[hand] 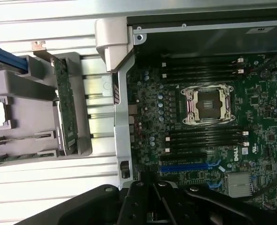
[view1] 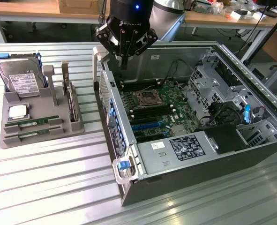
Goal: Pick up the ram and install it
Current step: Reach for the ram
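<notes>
Two ram sticks (view1: 33, 123), thin green boards with white labels, stand on edge in slots of the grey tray (view1: 40, 136) at the exterior view's left. In the wrist view, one ram stick (hand: 26, 138) appears as a thin strip in the tray. My gripper (view1: 124, 60) hangs above the back left corner of the open computer case (view1: 129, 187), well apart from the ram. Its fingers (hand: 143, 206) are shut with nothing between them. Below it lies the green motherboard (view1: 152, 105) with black memory slots (hand: 204, 70) on both sides of the processor socket (hand: 208, 104).
The tray also holds a hard drive (view1: 20, 77), a processor chip (view1: 17, 111) and an upright card with a metal bracket (view1: 69, 96). A power supply (view1: 175, 150) and drive cages (view1: 213, 79) fill the case's right side. Workbenches stand behind.
</notes>
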Tool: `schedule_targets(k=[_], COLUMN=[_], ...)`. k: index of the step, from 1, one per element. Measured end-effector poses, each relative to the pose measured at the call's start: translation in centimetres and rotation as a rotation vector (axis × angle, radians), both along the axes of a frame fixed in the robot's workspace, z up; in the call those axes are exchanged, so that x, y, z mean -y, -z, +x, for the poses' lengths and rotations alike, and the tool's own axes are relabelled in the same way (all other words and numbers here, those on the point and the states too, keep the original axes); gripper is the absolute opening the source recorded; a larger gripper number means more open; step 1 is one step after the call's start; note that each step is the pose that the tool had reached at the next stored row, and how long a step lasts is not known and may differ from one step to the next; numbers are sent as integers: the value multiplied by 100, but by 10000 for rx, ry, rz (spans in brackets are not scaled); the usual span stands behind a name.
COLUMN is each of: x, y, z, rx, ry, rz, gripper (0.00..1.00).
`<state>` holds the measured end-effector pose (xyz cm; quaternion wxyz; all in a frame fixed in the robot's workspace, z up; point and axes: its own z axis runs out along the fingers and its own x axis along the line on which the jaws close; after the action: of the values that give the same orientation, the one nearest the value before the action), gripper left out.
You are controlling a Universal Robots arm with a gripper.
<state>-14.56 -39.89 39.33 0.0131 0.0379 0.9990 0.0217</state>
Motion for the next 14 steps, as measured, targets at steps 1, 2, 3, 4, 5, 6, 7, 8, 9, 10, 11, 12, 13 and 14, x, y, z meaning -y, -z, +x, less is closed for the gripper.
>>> schedule_targets(k=[1,2,3,4,5,6,7,8,9,10,11,12,13,14], x=[0,0,0,0,0,0,0,0,0,0,0,0,0,0], y=[0,0,0,0,0,0,0,0,0,0,0,0,-1,0], z=[-5,-10,-16,-21,-26,-32,-40,-50,-61,-77,-90,-101,-106,-111], rx=[0,0,0,0,0,0,0,-1,0,0,0,0,-1,0], ry=[0,0,1,0,0,1,1,0,1,0,0,1,0,0], rz=[0,0,0,0,0,0,0,0,0,-1,-1,-1,-2,-1], gripper=[11,11,11,11,11,11,11,11,11,11,11,11,11,11])
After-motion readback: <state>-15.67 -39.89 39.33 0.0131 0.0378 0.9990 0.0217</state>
